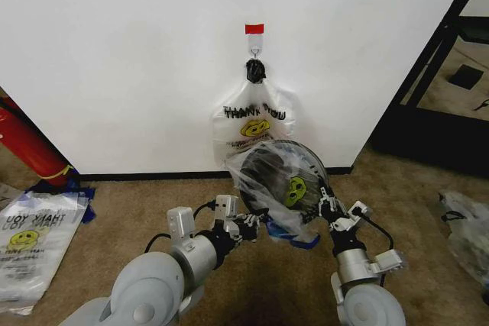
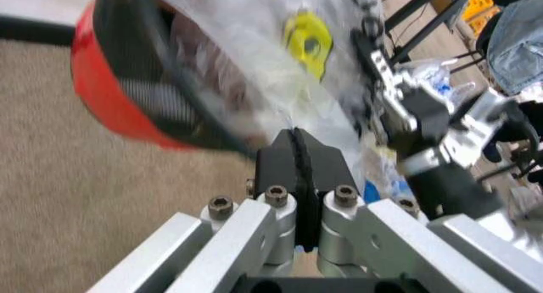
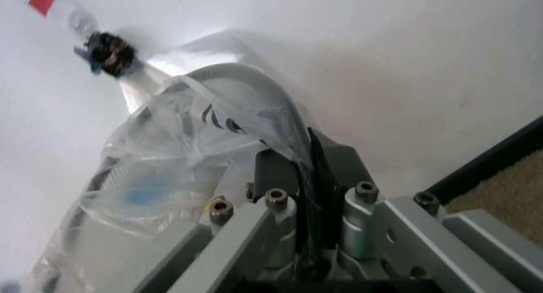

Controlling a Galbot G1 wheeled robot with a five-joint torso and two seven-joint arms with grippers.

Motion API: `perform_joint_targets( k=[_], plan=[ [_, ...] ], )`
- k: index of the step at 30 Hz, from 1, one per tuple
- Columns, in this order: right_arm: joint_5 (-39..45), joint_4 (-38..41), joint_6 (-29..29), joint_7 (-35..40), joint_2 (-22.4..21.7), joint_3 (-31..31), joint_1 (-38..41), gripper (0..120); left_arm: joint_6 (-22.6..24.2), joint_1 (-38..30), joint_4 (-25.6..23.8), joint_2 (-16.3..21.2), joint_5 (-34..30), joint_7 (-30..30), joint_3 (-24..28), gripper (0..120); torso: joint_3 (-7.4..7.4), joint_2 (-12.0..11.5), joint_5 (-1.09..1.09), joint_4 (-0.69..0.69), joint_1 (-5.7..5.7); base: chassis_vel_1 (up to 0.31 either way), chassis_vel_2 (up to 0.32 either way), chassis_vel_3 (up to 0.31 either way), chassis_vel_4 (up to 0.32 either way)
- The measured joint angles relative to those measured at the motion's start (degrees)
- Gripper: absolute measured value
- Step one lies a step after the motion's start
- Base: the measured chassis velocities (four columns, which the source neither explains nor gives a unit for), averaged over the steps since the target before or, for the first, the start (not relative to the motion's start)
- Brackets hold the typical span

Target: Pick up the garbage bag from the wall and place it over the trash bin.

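Garbage bag (image 1: 286, 181) clear, crinkled, yellow smiley, blue patch, draped over tilted trash bin (image 1: 267, 177) near wall (image 1: 153, 51). My 2 claws flanked it low: left gripper (image 1: 250, 226) and right gripper (image 1: 330, 209) each clamped bag plastic

The trash bin (image 1: 275, 177) is held above the carpet (image 1: 137, 211) in front of the wall (image 1: 137, 51), with the garbage bag (image 1: 263, 188) draped over it. Behind it, another bag (image 1: 252, 124) hangs from the hook (image 1: 254, 55) below the tape strip (image 1: 254, 28). The left gripper (image 1: 248, 227) is at the bin's left, the right gripper (image 1: 330, 208) at its right, and a flat bag (image 1: 34, 242) lies far left.
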Motion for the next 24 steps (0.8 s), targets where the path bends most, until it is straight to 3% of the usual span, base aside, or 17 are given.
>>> perform_joint_targets(
  k=[5, 10, 18, 24],
  plan=[
    [3.1, 0.15, -1.2, 0.43, 1.03, 0.81, 0.28, 1, -0.56, 3.35, 0.34, 0.08, 0.92, 0.52, -0.83, 0, 0.0, 0.0, 0.0, 0.01, 0.0, 0.0, 0.0, 0.0, 0.0],
    [7.59, 0.89, -2.94, 0.73, 1.96, 1.91, 0.05, 1, -1.85, 6.0, 3.91, -0.83, 3.25, 2.04, -2.35, 0, 0.0, 0.0, -0.01, 0.0, 0.0, 0.0, 0.0, 0.0, 0.0],
    [8.9, 1.82, -4.09, 0.51, 2.06, 2.0, -1.27, 1, -5.55, 4.43, 11.91, -2.19, 7.11, 3.96, -2.86, 0, 0.0, 0.0, -0.01, 0.0, 0.0, 0.0, 0.0, 0.0, 0.0],
    [8.35, 1.99, -4.13, -0.09, 1.98, 1.54, -2.56, 1, -8.7, 3.58, 14.13, -3.97, 8.9, 4.19, -2.61, 0, 0.0, 0.0, 0.0, -0.01, 0.0, 0.0, 0.0, 0.0, 0.0]
  ],
)
